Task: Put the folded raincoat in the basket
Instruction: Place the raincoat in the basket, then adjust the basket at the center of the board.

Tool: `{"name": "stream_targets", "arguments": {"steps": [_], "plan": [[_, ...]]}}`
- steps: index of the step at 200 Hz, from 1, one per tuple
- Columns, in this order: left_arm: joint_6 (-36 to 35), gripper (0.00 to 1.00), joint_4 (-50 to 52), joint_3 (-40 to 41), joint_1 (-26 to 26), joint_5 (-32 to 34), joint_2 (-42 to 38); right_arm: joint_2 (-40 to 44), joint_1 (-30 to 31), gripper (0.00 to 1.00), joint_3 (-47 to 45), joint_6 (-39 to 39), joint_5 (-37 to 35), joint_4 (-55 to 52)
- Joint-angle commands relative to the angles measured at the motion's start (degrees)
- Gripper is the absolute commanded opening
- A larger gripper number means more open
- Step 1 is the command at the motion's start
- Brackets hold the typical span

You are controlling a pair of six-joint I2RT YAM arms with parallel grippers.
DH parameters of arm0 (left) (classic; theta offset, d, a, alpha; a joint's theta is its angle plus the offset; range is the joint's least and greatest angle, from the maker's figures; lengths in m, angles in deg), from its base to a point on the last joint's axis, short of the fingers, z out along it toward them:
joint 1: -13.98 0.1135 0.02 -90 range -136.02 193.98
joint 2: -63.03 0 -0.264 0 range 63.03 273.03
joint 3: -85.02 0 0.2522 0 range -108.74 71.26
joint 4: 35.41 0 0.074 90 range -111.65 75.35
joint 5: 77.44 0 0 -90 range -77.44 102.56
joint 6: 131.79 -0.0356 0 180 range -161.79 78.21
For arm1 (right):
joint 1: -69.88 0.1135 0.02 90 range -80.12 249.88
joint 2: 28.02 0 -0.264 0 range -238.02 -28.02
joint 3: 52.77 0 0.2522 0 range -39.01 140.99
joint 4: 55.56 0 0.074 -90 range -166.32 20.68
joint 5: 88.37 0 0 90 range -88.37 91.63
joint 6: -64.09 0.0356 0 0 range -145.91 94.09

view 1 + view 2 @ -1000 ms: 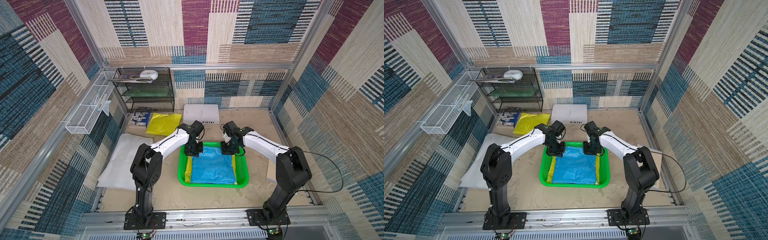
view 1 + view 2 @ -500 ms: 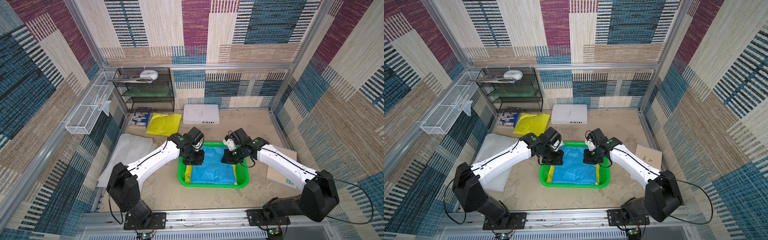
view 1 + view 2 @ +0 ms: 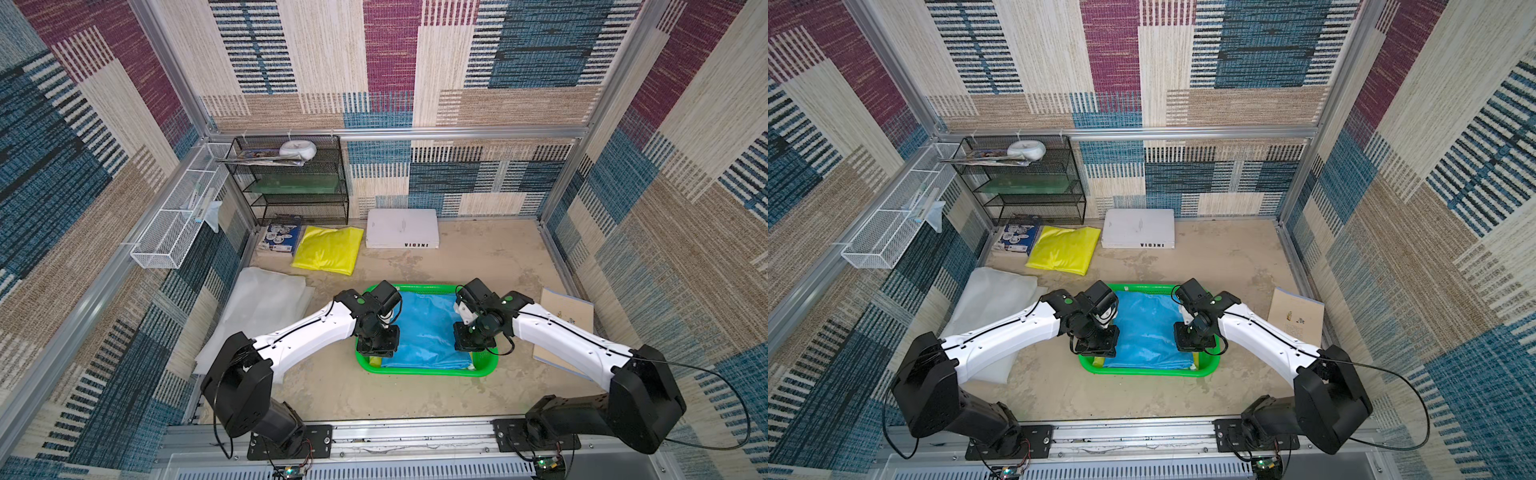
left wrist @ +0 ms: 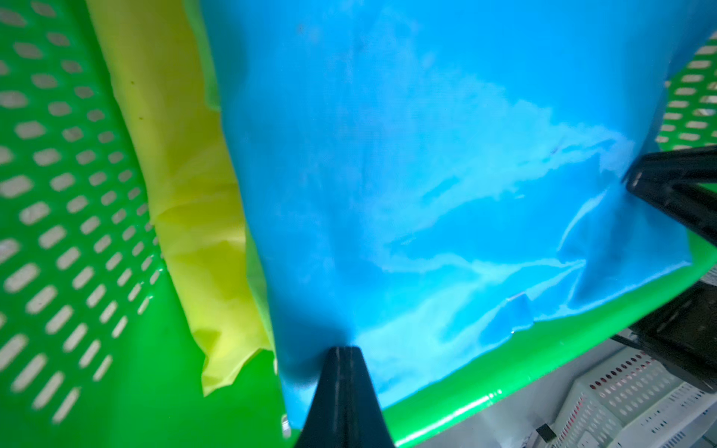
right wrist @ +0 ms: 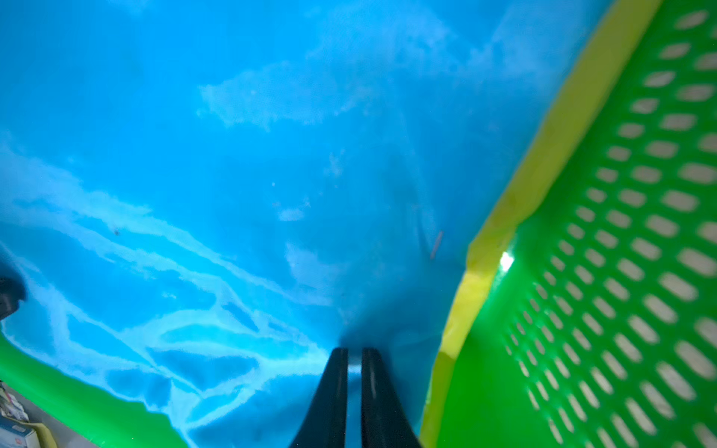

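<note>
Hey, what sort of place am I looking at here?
Likely a robot test booth dressed as a household corner: an aluminium frame with patterned wall panels, two arms bolted to a front rail, and a black shelf rack.

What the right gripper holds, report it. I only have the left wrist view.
Observer: The right gripper is nearly shut, pinching a fold of the blue raincoat.
Operator: Now check the right side of the basket.
Observer: A yellow layer sticks out from under the blue raincoat along that wall.
Operator: List any raincoat outside the basket.
Observer: One yellow raincoat lies on the table beside a white box, apart from the basket.
</note>
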Motion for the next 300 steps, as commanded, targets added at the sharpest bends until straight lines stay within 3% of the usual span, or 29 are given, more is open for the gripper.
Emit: {"name": "stream_targets", "arguments": {"steps": [1, 31, 48, 79, 116, 132, 145, 156, 175, 215, 254, 266, 285, 300], "plan": [[0.09, 0.0, 1.16, -1.16, 0.0, 0.8, -1.81, 2.36, 1.06, 0.16, 2.89, 0.99, 0.58, -2.48], [0.08, 0.0, -0.12, -2.24, 0.0, -1.3, -1.52, 3.43, 4.6, 0.15, 3.69, 3.64, 10.65, 3.95], [0.27, 0.0, -0.7, -1.76, 0.0, -1.7, -0.77, 1.87, 6.37, 0.15, 2.16, 4.43, 12.62, 6.24], [0.19, 0.0, -0.11, -0.52, 0.0, 0.31, -1.42, -0.91, 6.99, 0.14, -0.94, 3.48, 7.09, 4.52], [0.21, 0.0, 4.95, -1.91, 0.95, 5.94, -4.2, -2.06, 6.95, 0.15, 1.11, 1.83, -5.8, -2.83], [0.62, 0.16, 6.69, -2.09, 2.37, 8.34, -6.66, -2.24, 7.01, 0.22, 4.32, 1.59, -8.94, -4.92], [0.89, 0.34, 7.52, -1.63, 3.97, 9.83, -8.77, -1.64, 6.95, 0.33, 6.48, 1.08, -8.12, -4.36], [0.98, 0.43, 8.15, -0.94, 5.47, 10.89, -10.19, -0.94, 6.93, 0.4, 7.73, 0.8, -6.85, -3.16], [0.61, 0.46, 8.88, 1.09, 8.45, 11.06, -11.68, 0.01, 6.99, 0.47, 8.78, 1.04, -6.4, -1.49], [-1.29, 0.47, 5.38, 6.13, 10.11, 6.0, -11.2, -0.28, 6.98, 0.51, 9.26, 0.61, -6.66, -1.81], [-1.92, 0.44, 0.89, 8.81, 10.15, 5.11, -8.54, -1.31, 6.96, 0.52, 9.45, 0.72, -5.04, -0.89], [-1.3, 0.35, -0.39, 9.31, 10.28, 5.16, -6.57, -1.44, 6.96, 0.52, 9.37, 0.87, -5.01, -0.24], [1.3, 0.08, -3.21, 9.31, 10.28, 2.71, -3.51, -1.61, 6.94, 0.52, 9.87, 0.6, -5.15, 0.2], [4.56, 0.0, -5.99, 9.04, 10.27, 2.29, -2.36, -1.88, 6.86, 0.52, 10.23, 1.5, -6.3, 0.32]]}}
